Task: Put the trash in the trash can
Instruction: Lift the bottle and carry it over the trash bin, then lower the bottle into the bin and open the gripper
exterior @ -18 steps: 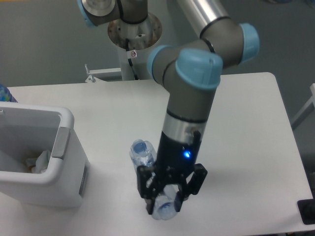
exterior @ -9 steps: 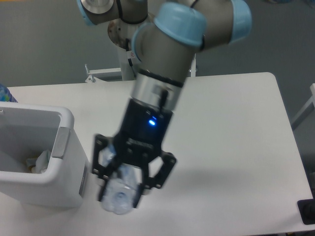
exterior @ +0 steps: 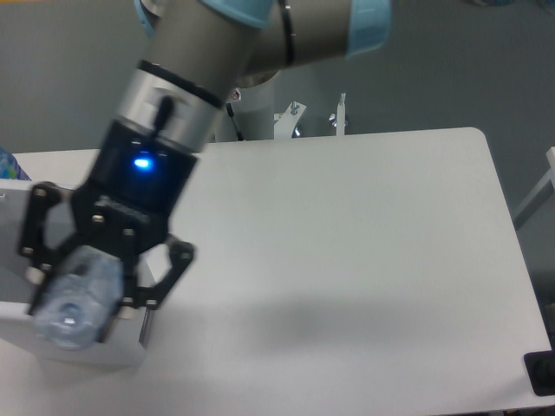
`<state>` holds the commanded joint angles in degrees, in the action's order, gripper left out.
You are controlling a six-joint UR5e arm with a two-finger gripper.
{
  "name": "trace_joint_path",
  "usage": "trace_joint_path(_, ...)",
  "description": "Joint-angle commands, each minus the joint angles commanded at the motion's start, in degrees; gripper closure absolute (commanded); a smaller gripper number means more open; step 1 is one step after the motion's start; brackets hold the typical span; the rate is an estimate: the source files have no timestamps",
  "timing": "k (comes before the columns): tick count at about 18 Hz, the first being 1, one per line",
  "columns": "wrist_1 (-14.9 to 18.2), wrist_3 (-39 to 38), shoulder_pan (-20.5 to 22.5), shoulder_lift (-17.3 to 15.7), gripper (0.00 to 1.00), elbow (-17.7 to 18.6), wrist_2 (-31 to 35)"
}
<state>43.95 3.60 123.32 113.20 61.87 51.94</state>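
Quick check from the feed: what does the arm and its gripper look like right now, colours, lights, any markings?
The arm is a thick grey-silver tube with light blue joint caps, ending in a silver wrist ring with a dark band. Below it sits a black gripper with a glowing blue light on its body, faint white lettering under the light, and black open-frame linkage fingers. No loose cables show.

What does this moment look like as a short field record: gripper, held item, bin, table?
gripper: gripper shut on the bottle, raised close to the camera over the left of the scene
held item: crushed clear plastic bottle, between the fingers, looks to be over the bin
trash can: white bin at the left edge, mostly hidden behind the gripper; contents not visible
table: white table, no other trash visible on it
task state: bottle not yet released
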Motion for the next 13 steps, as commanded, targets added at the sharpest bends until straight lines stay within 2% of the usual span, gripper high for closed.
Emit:
trace_joint_path(6,-0.1,0.4,-3.6,0.1,0.66,2.3,0.3)
trace_joint_path(9,-0.1,0.9,-4.4,0.2,0.58,3.7,0.4)
trace_joint_path(10,-0.1,1.6,-4.4,0.2,0.48,4.2,0.4)
trace_joint_path(12,-0.1,2.2,-4.4,0.0,0.06,4.8,0.4)
trace_joint_path(13,0.0,2.1,-4.4,-0.3,0.00,5.0,0.5)
